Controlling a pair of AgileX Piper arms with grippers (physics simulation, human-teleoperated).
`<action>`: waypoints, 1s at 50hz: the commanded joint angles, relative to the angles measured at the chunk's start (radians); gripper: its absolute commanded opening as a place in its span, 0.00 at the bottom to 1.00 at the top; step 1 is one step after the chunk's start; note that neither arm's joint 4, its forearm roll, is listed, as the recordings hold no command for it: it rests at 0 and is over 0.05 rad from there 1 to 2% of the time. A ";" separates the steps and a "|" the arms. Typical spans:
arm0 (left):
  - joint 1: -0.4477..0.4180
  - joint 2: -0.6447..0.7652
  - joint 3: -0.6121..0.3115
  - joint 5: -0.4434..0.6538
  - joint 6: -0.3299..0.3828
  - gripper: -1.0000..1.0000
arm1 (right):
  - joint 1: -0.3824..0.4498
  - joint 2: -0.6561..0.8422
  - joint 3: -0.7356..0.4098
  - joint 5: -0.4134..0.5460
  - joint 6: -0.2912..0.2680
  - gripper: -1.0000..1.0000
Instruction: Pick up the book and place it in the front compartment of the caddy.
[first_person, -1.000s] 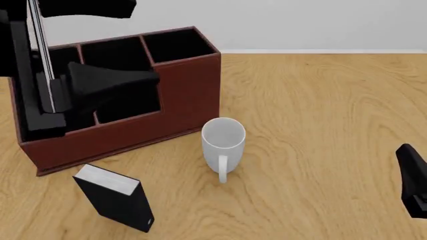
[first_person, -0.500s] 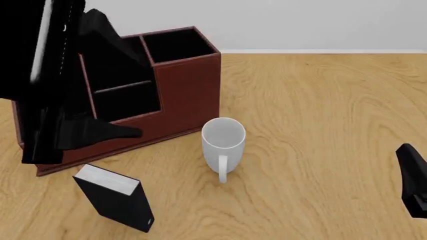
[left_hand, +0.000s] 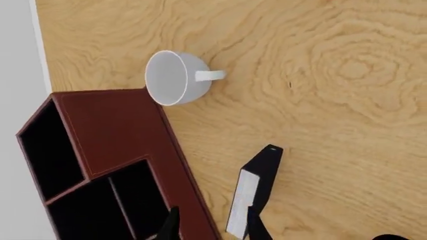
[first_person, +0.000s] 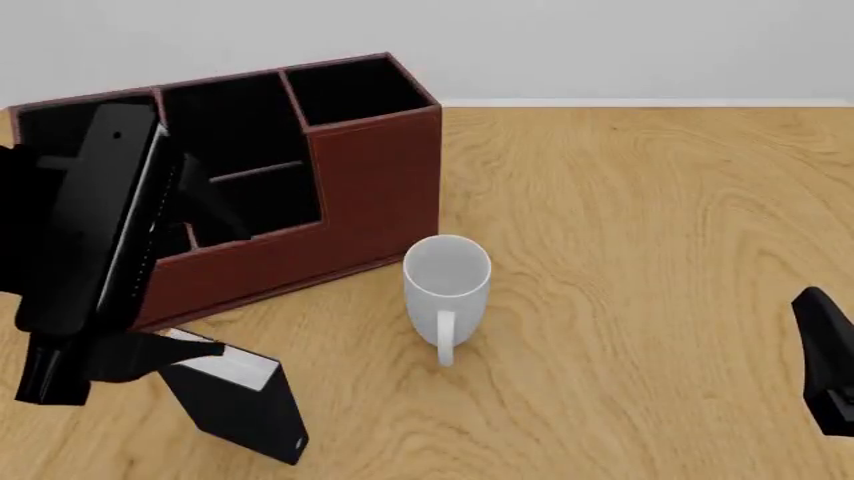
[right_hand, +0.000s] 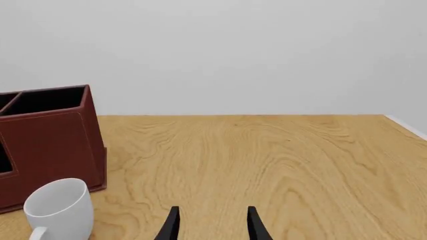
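Note:
The black book (first_person: 247, 405) with white page edges stands on the table in front of the caddy (first_person: 360, 180), a reddish-brown organiser with black pockets. Its front compartment (first_person: 260, 205) shows in front of a thin crossbar. My left gripper (first_person: 160, 352) hangs just above the book's left end and hides part of it. In the left wrist view the left gripper (left_hand: 212, 227) is open, with the book (left_hand: 257, 190) reaching in beside one fingertip and the caddy (left_hand: 120, 125) beside the other. My right gripper (right_hand: 212, 225) is open and empty, seen low at the right edge (first_person: 827, 365) of the front view.
A white mug (first_person: 447, 285) stands upright right of the book and in front of the caddy's right end, also seen as the mug (left_hand: 173, 77) and the mug (right_hand: 60, 207). The wooden table (first_person: 641, 250) stretches to the right, with a pale wall behind.
My left arm has swung down and toward me, from over the caddy's pockets to just above the book. The book, mug and right arm have not moved.

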 joint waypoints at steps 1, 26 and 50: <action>0.016 -0.021 0.058 0.005 0.020 1.00 | 0.000 0.003 -0.002 -0.001 0.000 1.00; -0.007 -0.014 0.103 -0.030 -0.028 1.00 | 0.000 -0.001 0.001 0.000 0.000 1.00; -0.050 0.016 0.137 -0.064 -0.111 1.00 | 0.000 0.003 -0.003 0.000 0.000 1.00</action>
